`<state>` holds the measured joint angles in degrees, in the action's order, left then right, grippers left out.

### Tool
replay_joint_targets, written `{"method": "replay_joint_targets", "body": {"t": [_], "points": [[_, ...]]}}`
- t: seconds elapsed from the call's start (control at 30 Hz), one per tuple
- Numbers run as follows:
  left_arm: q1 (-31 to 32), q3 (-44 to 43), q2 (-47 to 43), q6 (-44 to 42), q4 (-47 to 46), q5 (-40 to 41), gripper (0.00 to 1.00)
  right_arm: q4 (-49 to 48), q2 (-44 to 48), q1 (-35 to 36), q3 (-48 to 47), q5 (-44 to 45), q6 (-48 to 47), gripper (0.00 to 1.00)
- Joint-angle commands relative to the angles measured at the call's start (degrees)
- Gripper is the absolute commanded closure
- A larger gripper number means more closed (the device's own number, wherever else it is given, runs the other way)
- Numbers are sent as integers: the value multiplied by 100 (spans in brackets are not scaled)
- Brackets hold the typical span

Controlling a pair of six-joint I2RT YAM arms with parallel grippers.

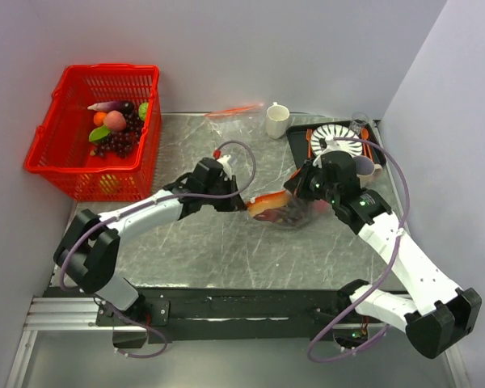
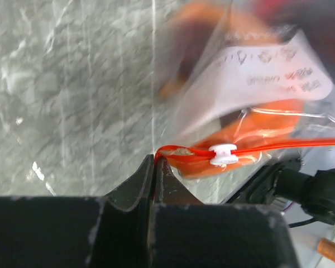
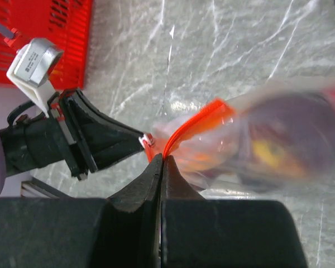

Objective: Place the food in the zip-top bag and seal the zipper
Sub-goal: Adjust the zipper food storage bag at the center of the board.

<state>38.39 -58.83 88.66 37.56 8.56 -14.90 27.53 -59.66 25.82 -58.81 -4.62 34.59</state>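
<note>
The zip-top bag (image 1: 281, 214) hangs just above mid-table between my two grippers. Food shows through its clear plastic: an orange-brown piece (image 2: 204, 33) and a dark purple mass (image 3: 310, 131). My left gripper (image 2: 155, 159) is shut on the end of the orange-red zipper (image 2: 290, 146), with the white slider (image 2: 222, 154) a little way along the strip. My right gripper (image 3: 163, 159) is shut on the zipper (image 3: 195, 123) further along the mouth. From above, the left gripper (image 1: 242, 202) holds the bag's left end and the right gripper (image 1: 301, 196) its right side.
A red basket (image 1: 52, 153) with more toy fruit stands at the back left. At the back lie another clear red-edged bag (image 1: 234, 111) and a white cup (image 1: 277, 121). A dark tray (image 1: 297, 141) with a striped plate and orange cutlery sits behind my right arm.
</note>
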Motion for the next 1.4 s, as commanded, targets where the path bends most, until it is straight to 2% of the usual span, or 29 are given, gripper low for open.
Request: {"method": "replay_joint_targets", "body": {"t": [0.0,0.23,0.4,0.7,0.8,0.9,0.93,0.97,1.1,1.2,1.3,1.37], "points": [[10,-444,-305,-231,602,706,99,-459,86,-42,-122,49,-40,100],[10,-1332,-1061,-513,1218,822,99,-310,86,-51,-438,330,-172,100],[10,-1359,-1387,-627,1227,576,99,-283,51,-60,-535,453,-277,100],[10,-1676,-1492,-654,1412,496,99,-573,7,-69,-403,-223,-119,100],[10,-1413,-1659,-680,1079,549,99,-660,51,-60,-290,-293,-102,100],[10,-396,-1669,-496,9,453,99,-818,33,-60,18,-416,-5,100],[37,156,-1564,-304,-308,322,99,-854,-10,-60,192,-443,21,100],[63,352,-1232,-241,-650,295,99,-889,-28,-60,281,-469,56,100],[712,1215,-851,-4,-1400,1225,99,-986,-28,-60,589,-382,118,100],[827,1252,-965,-29,-1122,1445,99,-934,33,-60,669,-197,31,100],[837,708,-1061,-318,-219,1840,99,-820,-10,-60,564,-118,-66,100],[837,277,-1307,-468,40,1972,99,-732,-11,-60,362,-66,-110,100]]}}
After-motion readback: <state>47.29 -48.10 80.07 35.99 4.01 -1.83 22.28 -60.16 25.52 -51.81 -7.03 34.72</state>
